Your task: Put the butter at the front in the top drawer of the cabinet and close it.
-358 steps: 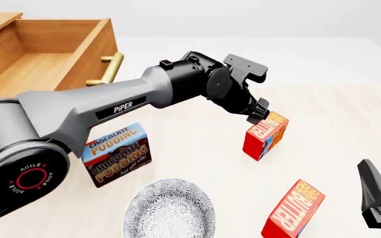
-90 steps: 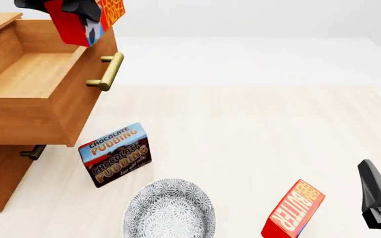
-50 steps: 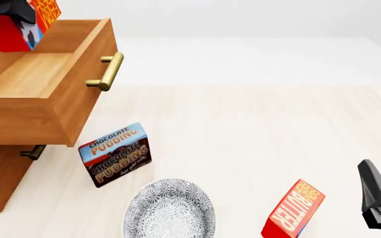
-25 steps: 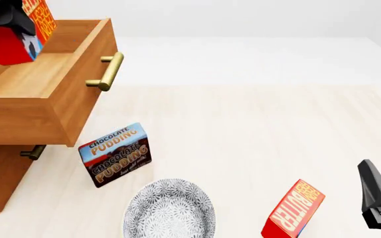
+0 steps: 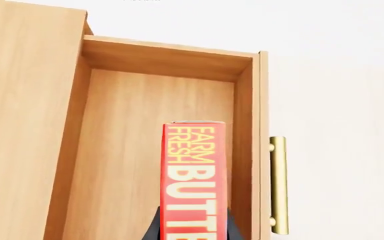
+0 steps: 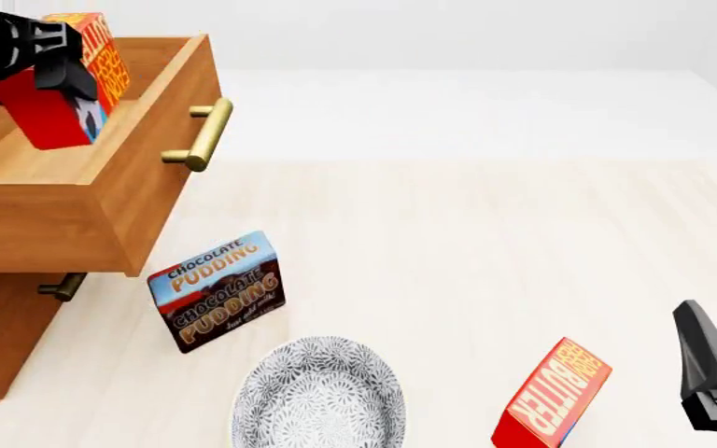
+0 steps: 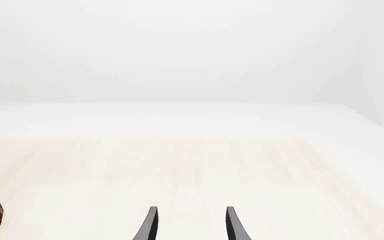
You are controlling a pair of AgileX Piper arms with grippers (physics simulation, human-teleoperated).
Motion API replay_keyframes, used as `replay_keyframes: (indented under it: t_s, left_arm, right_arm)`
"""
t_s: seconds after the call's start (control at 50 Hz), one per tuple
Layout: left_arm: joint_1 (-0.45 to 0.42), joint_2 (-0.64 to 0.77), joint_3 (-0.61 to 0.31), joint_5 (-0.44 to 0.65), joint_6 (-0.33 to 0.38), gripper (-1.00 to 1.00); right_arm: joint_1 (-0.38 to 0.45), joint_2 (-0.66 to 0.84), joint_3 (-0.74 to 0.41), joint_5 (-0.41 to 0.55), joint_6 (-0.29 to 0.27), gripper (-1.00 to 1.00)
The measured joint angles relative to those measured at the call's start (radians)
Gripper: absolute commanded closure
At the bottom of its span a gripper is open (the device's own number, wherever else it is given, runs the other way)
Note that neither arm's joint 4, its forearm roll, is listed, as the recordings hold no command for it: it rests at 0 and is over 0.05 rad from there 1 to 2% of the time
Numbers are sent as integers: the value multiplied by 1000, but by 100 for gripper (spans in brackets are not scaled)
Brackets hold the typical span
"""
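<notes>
The butter (image 6: 66, 84) is held above the open top drawer (image 6: 85, 201) at the far left. Below the drawer, on the tabletop (image 6: 484, 261), the pudding box (image 6: 217, 291) is set, with a plate (image 6: 318, 392) nearer and a second butter carton (image 6: 552, 394) to the right.

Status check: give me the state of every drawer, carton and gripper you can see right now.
top drawer: pulled open
lower drawer: closed
butter: held above the open drawer
left gripper: shut on butter
right gripper: open, holding nothing
second butter carton: on the table
pudding box: on the table
</notes>
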Motion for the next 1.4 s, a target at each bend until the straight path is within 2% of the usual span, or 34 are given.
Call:
replay_keyframes:
  t_s: [0.32, 0.6, 1.4]
  left_arm:
    - [46, -7, 49, -58, 70, 100]
    - [77, -27, 77, -80, 96, 100]
    - [87, -46, 193, -168, 71, 100]
  right_arm:
    - [0, 0, 0, 0, 0, -100]
    - [0, 0, 0, 0, 0, -100]
    - [0, 0, 0, 0, 0, -100]
